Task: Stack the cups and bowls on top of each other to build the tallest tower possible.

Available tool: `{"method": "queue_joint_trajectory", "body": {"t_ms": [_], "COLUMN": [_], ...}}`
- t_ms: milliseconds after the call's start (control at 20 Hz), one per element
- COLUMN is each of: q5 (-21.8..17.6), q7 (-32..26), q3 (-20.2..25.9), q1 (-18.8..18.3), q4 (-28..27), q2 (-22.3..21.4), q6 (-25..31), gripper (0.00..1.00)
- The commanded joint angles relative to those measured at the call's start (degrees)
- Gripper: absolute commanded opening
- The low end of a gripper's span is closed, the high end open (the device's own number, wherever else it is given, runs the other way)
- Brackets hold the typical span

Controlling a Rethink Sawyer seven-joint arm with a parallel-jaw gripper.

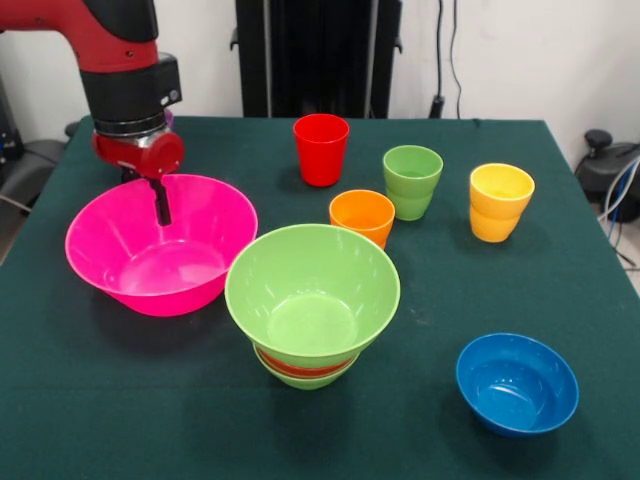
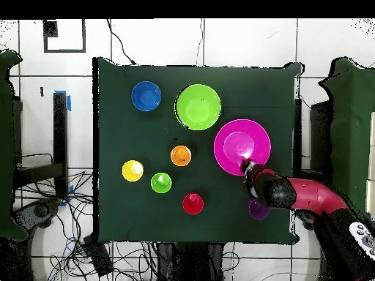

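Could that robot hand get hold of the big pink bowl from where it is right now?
Probably yes. The hand already hangs just over the far rim of the pink bowl, dipping inside it, and nothing stands between them. The bowl sits alone, apart from the green stack. Its fingers are open.

Worktop (image 1: 120,400) dk green. Bowls: pink (image 1: 110,265), lime (image 1: 312,292) over red-orange (image 1: 300,367) and green, blue (image 1: 517,384). Cups: red (image 1: 321,148), orange (image 1: 362,215), lt green (image 1: 412,181), yellow (image 1: 500,201), purple (image 2: 258,210). Arm (image 1: 115,50) red/black.
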Motion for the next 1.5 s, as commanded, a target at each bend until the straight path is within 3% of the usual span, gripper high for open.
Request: {"method": "queue_joint_trajectory", "body": {"t_ms": [50,100,150,600,800,1100,1250,1500], "q5": [-4.3,-4.9,-5.4,-4.7,-5.7,-6.1,-5.4,-10.2], "q7": [-4.9,-4.8,-4.7,-5.0,-3.6,-1.7,-1.3,-3.4], "q3": [-2.0,-2.3,-2.5,-2.0,-3.0,-4.0,-2.3,-3.1], "q1": [2.8,3.3,3.7,3.7,3.5,2.4,-1.1,-5.1], "q4": [-2.6,-2.9,-3.1,-2.7,-1.8,3.3,9.3,14.6], "q2": [1.2,0.9,0.6,0.2,0.5,-3.4,-7.3,-7.2], "q6": [1.5,0.8,0.1,-0.1,-3.1,-6.8,-9.4,-14.7], "gripper": [1.0,1.0,0.0,0.0,0.0,0.0,0.0,0.0]}}
